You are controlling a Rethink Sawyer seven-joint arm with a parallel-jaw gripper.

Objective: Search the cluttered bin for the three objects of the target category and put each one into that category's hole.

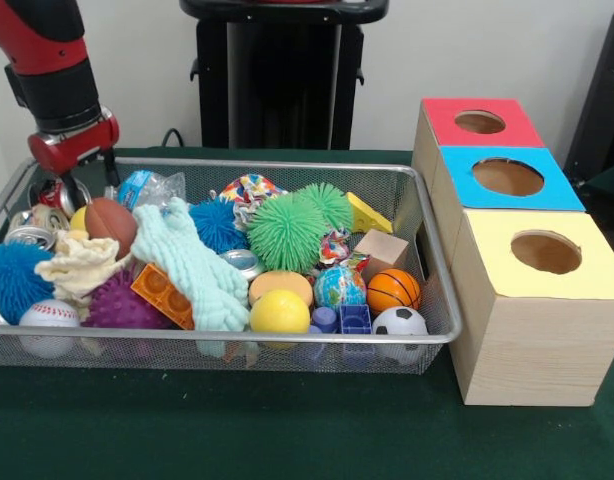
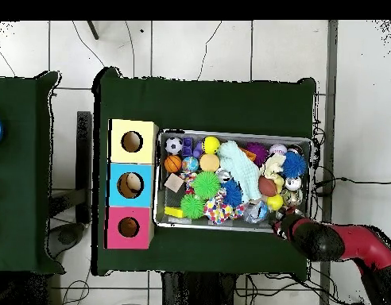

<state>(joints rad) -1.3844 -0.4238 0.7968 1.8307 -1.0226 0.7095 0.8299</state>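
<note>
The wire mesh bin (image 1: pixel 287 168) holds a heap of toys; in the overhead view it (image 2: pixel 230 132) lies right of the boxes. Soft items in it include a long mint-green plush (image 1: pixel 187 262) (image 2: pixel 242 168), a cream plush (image 1: pixel 82 265) (image 2: pixel 272 167) and a patchwork fabric toy (image 1: pixel 249 188) (image 2: pixel 217 210). No orange-tan plush animal shows. The red-topped box's hole (image 1: pixel 480 122) (image 2: pixel 129 227) is empty. My gripper (image 1: pixel 59 190) (image 2: pixel 284 221) hangs low at the bin's corner farthest from the boxes, on the robot's side. It is open.
The blue-topped box (image 1: pixel 508 177) and the yellow-topped box (image 1: pixel 545 252) stand in a row with the red one. A green spiky ball (image 1: pixel 285 232), a basketball (image 1: pixel 393 290), a soccer ball (image 1: pixel 399 325), a baseball (image 1: pixel 49 318), cans and blocks crowd the bin.
</note>
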